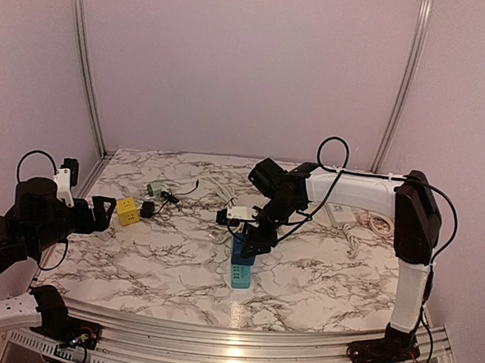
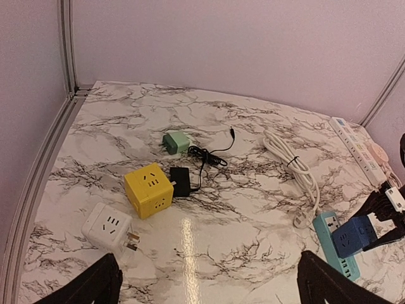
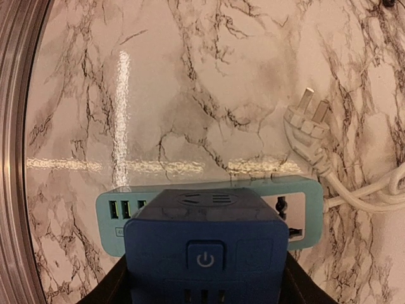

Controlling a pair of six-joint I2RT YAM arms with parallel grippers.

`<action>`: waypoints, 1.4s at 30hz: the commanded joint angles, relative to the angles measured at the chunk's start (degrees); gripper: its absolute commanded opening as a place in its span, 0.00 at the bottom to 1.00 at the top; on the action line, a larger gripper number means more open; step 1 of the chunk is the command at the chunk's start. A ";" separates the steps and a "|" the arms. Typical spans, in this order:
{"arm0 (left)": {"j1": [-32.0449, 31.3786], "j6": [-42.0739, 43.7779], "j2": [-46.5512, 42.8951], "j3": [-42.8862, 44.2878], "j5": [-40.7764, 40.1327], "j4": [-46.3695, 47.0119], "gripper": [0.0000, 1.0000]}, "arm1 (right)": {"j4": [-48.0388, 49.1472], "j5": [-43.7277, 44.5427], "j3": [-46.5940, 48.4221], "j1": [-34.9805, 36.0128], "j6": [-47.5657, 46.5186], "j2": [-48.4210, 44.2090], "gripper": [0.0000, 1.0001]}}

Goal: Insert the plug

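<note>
My right gripper [image 1: 250,238] is shut on a dark blue cube adapter [image 3: 205,244], one finger on each side. The cube [image 1: 242,249] sits over the middle of a teal power strip [image 3: 111,209] that lies flat on the marble table. Its prongs are hidden beneath it, so I cannot tell if they are seated. One socket of the strip shows to the right of the cube. In the left wrist view the cube [image 2: 353,235] leans over the strip [image 2: 327,242]. My left gripper [image 2: 209,286] hangs open and empty at the table's left.
A yellow cube socket [image 2: 149,189], a black adapter [image 2: 180,181], a white cube plug [image 2: 107,226] and a green adapter [image 2: 176,142] lie on the left. A coiled white cable [image 2: 294,166] ends in a plug [image 3: 307,115] beside the strip. A white power strip [image 2: 357,142] lies at the back right.
</note>
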 commanded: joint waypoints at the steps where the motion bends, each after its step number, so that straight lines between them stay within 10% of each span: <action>1: 0.13 -0.16 0.33 -0.97 -0.83 -0.13 0.99 | -3.52 3.54 -2.16 -0.21 1.77 5.57 0.00; 42: 0.13 -0.90 -1.11 -0.84 -2.12 -0.81 0.99 | -0.03 11.47 -12.44 1.64 3.61 11.02 0.01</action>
